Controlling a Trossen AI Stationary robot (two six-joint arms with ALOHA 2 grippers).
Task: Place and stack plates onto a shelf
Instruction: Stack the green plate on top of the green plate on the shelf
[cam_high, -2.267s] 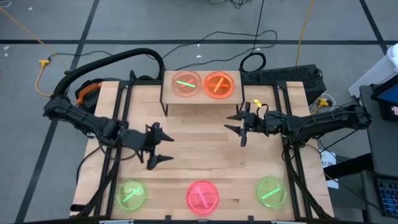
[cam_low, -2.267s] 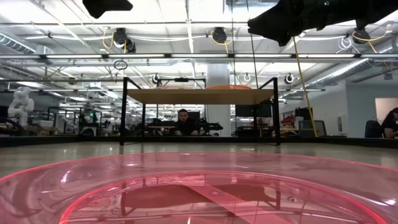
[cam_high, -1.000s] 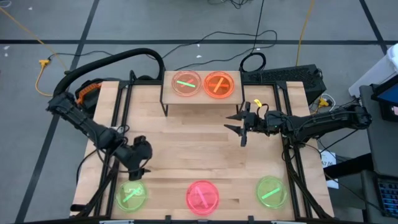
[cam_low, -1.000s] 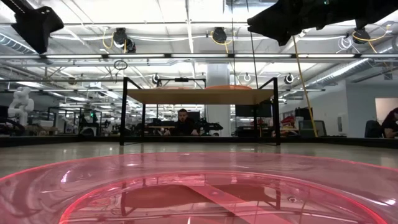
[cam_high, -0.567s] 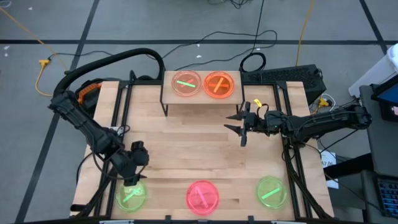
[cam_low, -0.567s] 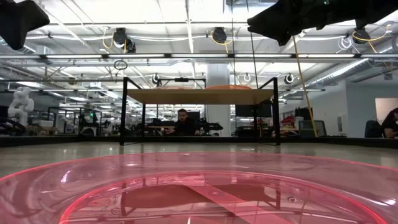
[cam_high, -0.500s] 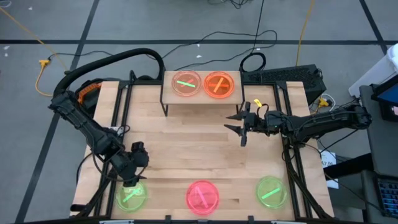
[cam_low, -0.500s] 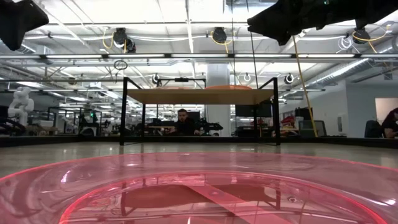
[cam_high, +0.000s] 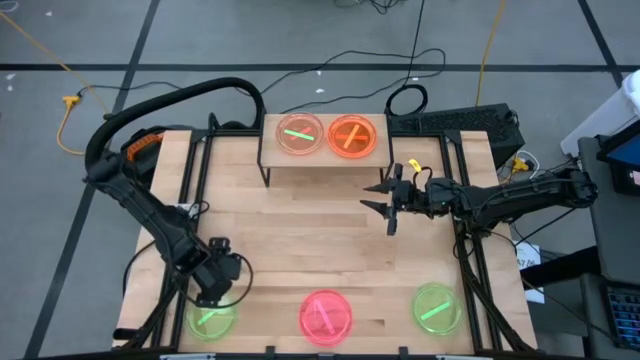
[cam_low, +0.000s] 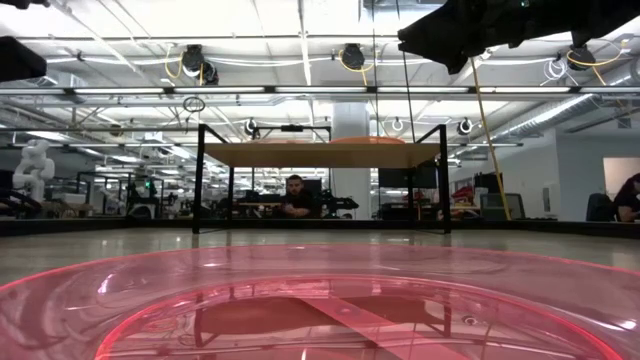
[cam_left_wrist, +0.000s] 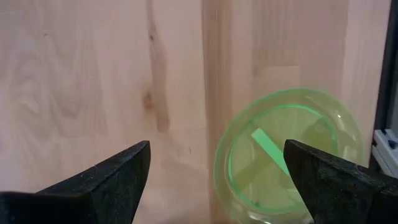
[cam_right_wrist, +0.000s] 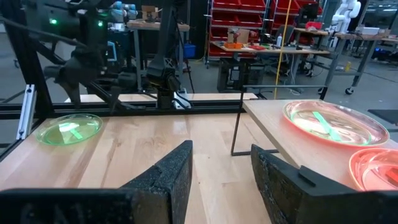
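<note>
The shelf (cam_high: 323, 150) sits at the table's far edge, unchanged from the earlier frames, with two plates side by side on top: a pink plate (cam_high: 299, 135) with a green streak and an orange plate (cam_high: 351, 136). The wooden table (cam_high: 320, 235) carries three more along its near edge: a green plate (cam_high: 211, 320) at the left, a pink plate (cam_high: 326, 314) in the middle and another green plate (cam_high: 436, 306) at the right. None of these has shifted.

What has changed is the left arm. A couple of seconds back it reached out over the middle of the table's left half; since then it has swung toward the near-left corner, and now the left gripper (cam_high: 213, 292) hangs right over the far rim of the left green plate. In the left wrist view its fingers (cam_left_wrist: 109, 180) are spread wide, the green plate (cam_left_wrist: 287, 163) lying flat on the wood between them and farther ahead; they grasp nothing and no contact shows.

The right gripper (cam_high: 385, 204) has not budged, waiting in the air just off the shelf's right front corner. Its fingers (cam_right_wrist: 166, 174) stand a little apart with nothing between them, the shelf edge (cam_right_wrist: 292, 134) just beyond.
</note>
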